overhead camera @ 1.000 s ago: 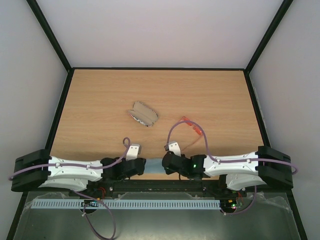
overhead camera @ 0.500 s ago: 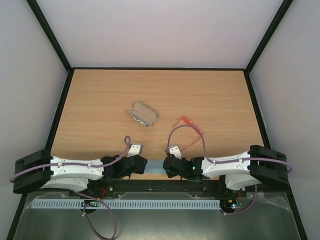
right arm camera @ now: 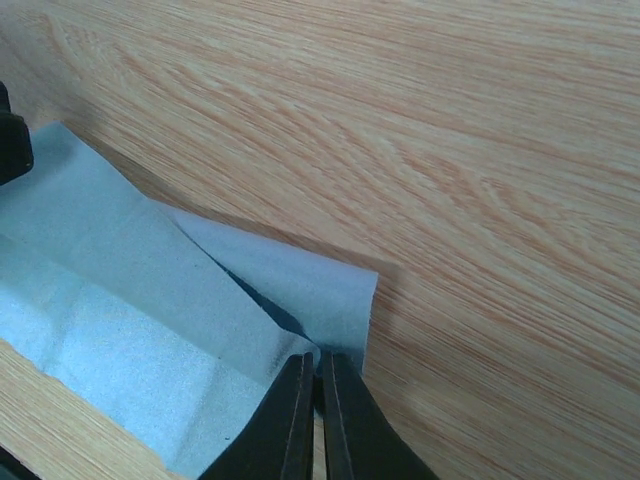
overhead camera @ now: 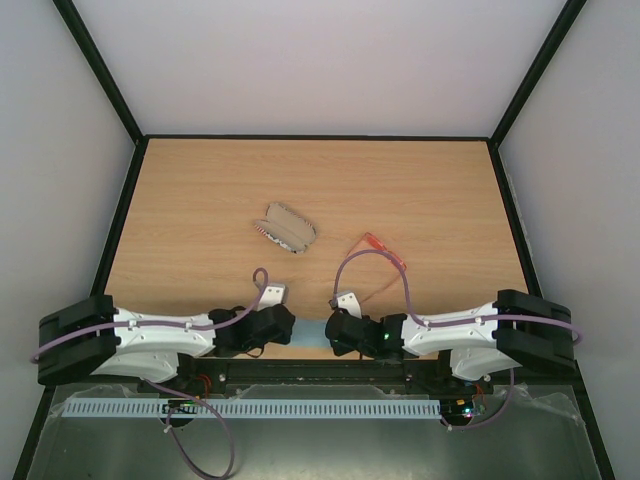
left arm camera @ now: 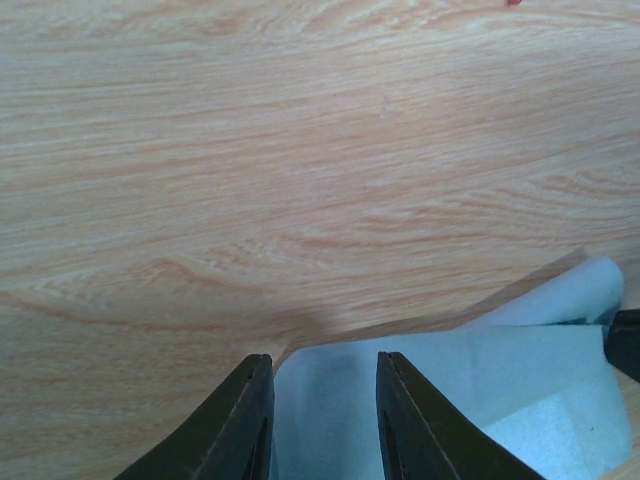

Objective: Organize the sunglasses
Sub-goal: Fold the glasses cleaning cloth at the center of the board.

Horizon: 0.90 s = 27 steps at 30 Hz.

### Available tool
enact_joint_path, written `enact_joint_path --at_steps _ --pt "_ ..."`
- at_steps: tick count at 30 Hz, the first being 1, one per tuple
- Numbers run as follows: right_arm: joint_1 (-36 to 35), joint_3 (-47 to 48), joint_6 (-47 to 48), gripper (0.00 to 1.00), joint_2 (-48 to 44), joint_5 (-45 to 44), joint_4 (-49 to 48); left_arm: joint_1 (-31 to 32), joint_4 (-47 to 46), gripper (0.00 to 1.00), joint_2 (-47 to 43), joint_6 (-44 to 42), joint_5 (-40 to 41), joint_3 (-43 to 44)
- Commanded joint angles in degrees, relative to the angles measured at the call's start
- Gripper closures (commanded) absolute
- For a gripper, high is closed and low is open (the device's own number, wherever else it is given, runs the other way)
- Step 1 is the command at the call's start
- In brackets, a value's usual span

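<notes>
The sunglasses, with a thin red-orange frame, lie on the wood right of centre, apart from both grippers. A light-blue cloth lies at the table's near edge between the two grippers. My right gripper is shut on a folded-over corner of the cloth, which it holds slightly lifted. My left gripper hovers over the cloth's left edge. Its fingers stand apart with cloth showing in the gap.
The oblong patterned case lies open and slanted near the table's middle, left of the sunglasses. Black frame rails border the table on the left, right and back. The right arm's purple cable loops over the wood near the glasses.
The right arm has drawn back toward the near edge with the cloth corner in its jaws. The left arm has shifted right, closer to the cloth, and its jaws have narrowed slightly.
</notes>
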State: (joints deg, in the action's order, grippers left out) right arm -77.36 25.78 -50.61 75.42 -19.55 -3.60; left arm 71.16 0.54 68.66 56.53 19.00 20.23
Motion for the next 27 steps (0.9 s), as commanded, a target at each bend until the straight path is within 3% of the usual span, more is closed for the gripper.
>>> enact_joint_path --at_steps 1,11,24,26,27 --pt "0.0 -1.0 -0.5 0.95 0.7 -0.6 -0.5 -1.1 0.0 0.68 1.0 -2.2 -0.1 2.4" --pt "0.0 -1.2 -0.5 0.95 0.3 -0.4 -0.6 -1.5 -2.0 0.77 4.2 -2.7 -2.2 2.1" --pt "0.0 -1.2 -0.5 0.95 0.0 -0.3 -0.7 -1.5 0.5 0.97 -2.1 -2.0 -0.5 0.4" --pt "0.0 -1.1 -0.3 0.95 -0.1 -0.2 -0.6 -1.5 1.6 0.97 -2.4 -1.9 0.0 0.5" --pt "0.0 -1.0 -0.3 0.95 -0.1 -0.2 -0.5 -1.5 2.3 0.92 -2.4 -1.8 0.3 0.5"
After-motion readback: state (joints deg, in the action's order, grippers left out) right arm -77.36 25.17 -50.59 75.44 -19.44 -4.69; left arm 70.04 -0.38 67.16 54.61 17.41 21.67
